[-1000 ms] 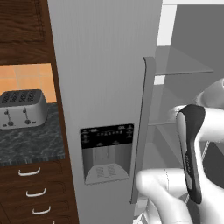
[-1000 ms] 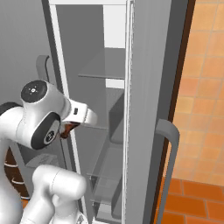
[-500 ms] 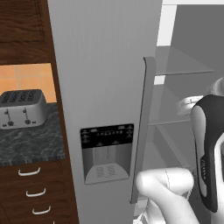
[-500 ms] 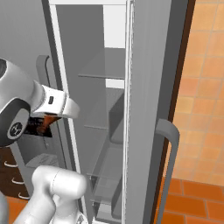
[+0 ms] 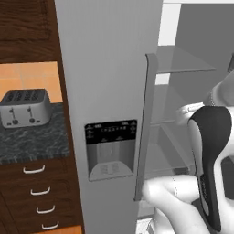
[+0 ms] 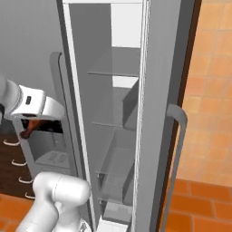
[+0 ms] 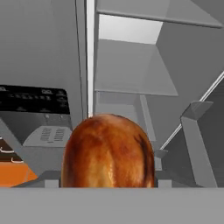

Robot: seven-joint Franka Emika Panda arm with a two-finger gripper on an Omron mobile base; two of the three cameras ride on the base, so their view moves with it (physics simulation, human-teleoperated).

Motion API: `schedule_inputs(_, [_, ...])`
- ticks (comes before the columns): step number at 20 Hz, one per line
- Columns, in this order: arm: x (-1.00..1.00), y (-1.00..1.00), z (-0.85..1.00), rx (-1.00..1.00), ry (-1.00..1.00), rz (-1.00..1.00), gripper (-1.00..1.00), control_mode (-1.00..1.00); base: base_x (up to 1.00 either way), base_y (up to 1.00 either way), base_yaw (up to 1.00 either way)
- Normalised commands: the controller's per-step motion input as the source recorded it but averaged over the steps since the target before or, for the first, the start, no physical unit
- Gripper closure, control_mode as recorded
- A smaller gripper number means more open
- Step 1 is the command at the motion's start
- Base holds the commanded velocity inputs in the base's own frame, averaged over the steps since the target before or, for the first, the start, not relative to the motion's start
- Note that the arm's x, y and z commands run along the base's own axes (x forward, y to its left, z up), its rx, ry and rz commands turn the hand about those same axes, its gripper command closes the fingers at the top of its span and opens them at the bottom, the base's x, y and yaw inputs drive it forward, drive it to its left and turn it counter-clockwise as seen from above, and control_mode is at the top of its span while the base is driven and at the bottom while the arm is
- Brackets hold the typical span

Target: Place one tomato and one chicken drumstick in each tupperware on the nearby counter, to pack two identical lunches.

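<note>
Holding a chicken drumstick (image 7: 108, 151) right up against our hand camera, we see its thick brown-orange end swelling between the jaws, which are clamped on it. From the right base view the gripper (image 6: 32, 126) hangs in front of the fridge (image 6: 149, 113), just off the closed left door's handle (image 6: 56, 86), and the drumstick's thin end pokes out below the white hand. We've got the fridge's right door swung open, with bare glass shelves (image 6: 113, 72) inside. Over in the left base view, the dispenser panel (image 5: 111, 148) sits on the closed door, and beyond it the counter (image 5: 32, 141) carries a steel toaster (image 5: 25, 107), with drawers (image 5: 39, 192) underneath. Our drumstick sits well apart from that counter
</note>
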Motion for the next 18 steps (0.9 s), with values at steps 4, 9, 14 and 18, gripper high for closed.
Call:
schedule_inputs(4, [0.0, 0.0, 0.0, 0.0, 0.0, 0.0, 1.0, 1.0, 0.0, 0.82, 0.11])
schedule_inputs(9, [0.0, 0.0, 0.0, 0.0, 0.0, 0.0, 1.0, 1.0, 0.0, 1.0, 0.13])
schedule_inputs(14, [0.0, 0.0, 0.0, 0.0, 0.0, 0.0, 1.0, 1.0, 0.14, 1.0, 0.1])
schedule_inputs(18, [0.0, 0.0, 0.0, 0.0, 0.0, 0.0, 1.0, 1.0, 0.02, 1.0, 0.05])
